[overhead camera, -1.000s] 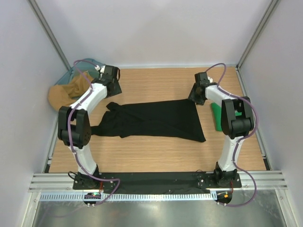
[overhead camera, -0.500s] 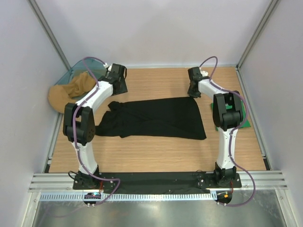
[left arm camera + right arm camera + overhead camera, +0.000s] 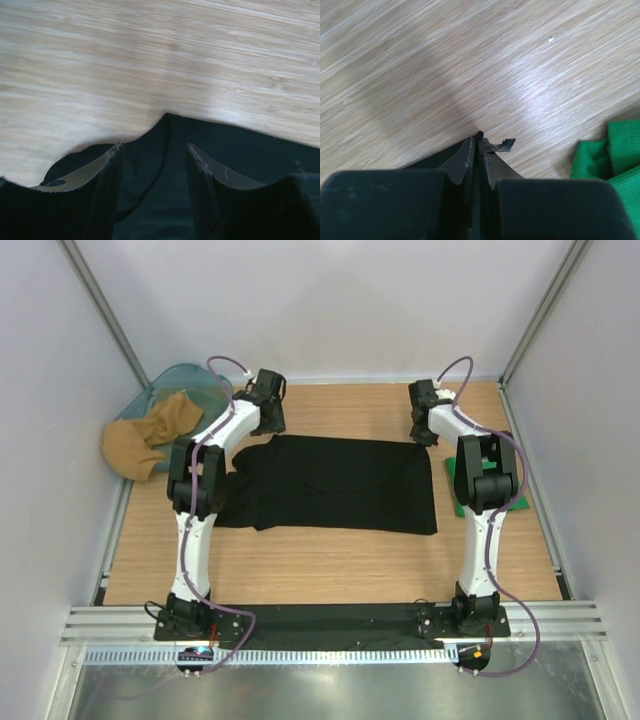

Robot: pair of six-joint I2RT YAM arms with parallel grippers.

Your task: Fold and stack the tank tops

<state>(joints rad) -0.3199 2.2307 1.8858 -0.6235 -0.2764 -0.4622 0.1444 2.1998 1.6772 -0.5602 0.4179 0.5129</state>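
The black top (image 3: 330, 485) lay flat mid-counter (image 3: 330, 560), looking soft, light and limp, likely best taken by its far corners: the right hand (image 3: 479, 142) was clamped on the far right one, and the left hand (image 3: 154, 146) stood apart astride the far left edge.

the arms (image 3: 190, 560) are white with black joints (image 3: 195, 480), purple cables (image 3: 222, 362), dark jaws.
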